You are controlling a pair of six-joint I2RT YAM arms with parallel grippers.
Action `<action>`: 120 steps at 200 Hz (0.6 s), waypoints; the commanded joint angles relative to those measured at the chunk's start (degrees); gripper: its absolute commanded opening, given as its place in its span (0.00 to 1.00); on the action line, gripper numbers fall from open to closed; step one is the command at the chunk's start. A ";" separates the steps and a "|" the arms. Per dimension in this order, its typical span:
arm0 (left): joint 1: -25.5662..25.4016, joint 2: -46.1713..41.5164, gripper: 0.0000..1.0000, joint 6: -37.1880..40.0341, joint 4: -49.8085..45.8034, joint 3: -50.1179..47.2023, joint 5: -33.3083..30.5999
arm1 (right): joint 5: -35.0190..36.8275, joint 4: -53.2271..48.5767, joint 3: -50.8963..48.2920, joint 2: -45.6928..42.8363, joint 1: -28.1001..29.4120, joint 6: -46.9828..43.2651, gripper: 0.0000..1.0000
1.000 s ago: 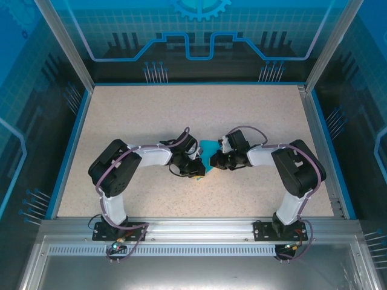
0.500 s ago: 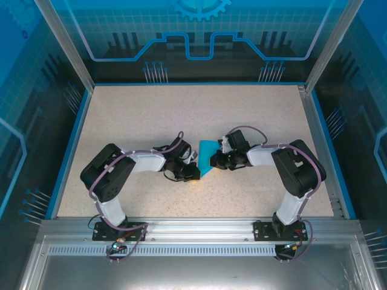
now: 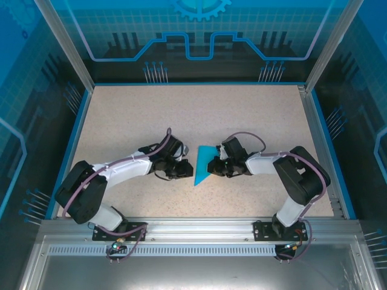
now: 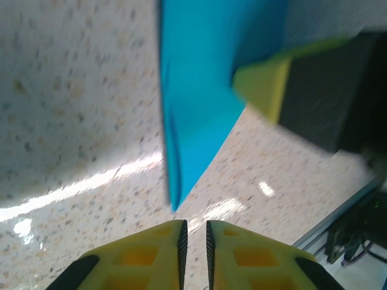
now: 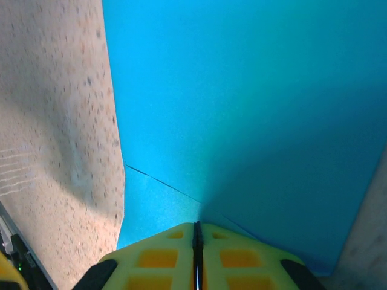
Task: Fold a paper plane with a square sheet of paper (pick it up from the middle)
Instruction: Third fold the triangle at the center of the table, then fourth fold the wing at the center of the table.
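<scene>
Right gripper [image 5: 196, 226] first: we see its yellow fingers pressed flat together, and the blue paper [image 5: 242, 109] runs straight into the seam between them, so it's pinched there. A fine crease slants across the sheet just ahead of the tips. Over to the left gripper [image 4: 193, 225]: its jaws stand a thin slit apart with nothing between them, and the paper's sharp lower point is just in front of them. From above, we see the folded paper as a narrow triangle on the speckled table [image 3: 181, 115], between the two grippers, near the middle.
</scene>
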 commanded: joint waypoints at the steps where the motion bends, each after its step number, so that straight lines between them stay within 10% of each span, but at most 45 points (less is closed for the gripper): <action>1: 0.47 1.59 0.20 0.78 -1.38 3.81 -1.22 | 2.44 -3.78 -1.10 -2.49 1.58 3.21 0.11; 42: -0.81 8.59 0.22 2.74 0.70 8.32 6.00 | 5.66 -14.06 3.22 -9.83 0.23 -0.94 0.20; 120: -3.12 15.83 0.17 0.06 0.25 11.41 -4.10 | -0.23 -9.95 -1.26 -10.61 -5.76 -1.58 0.37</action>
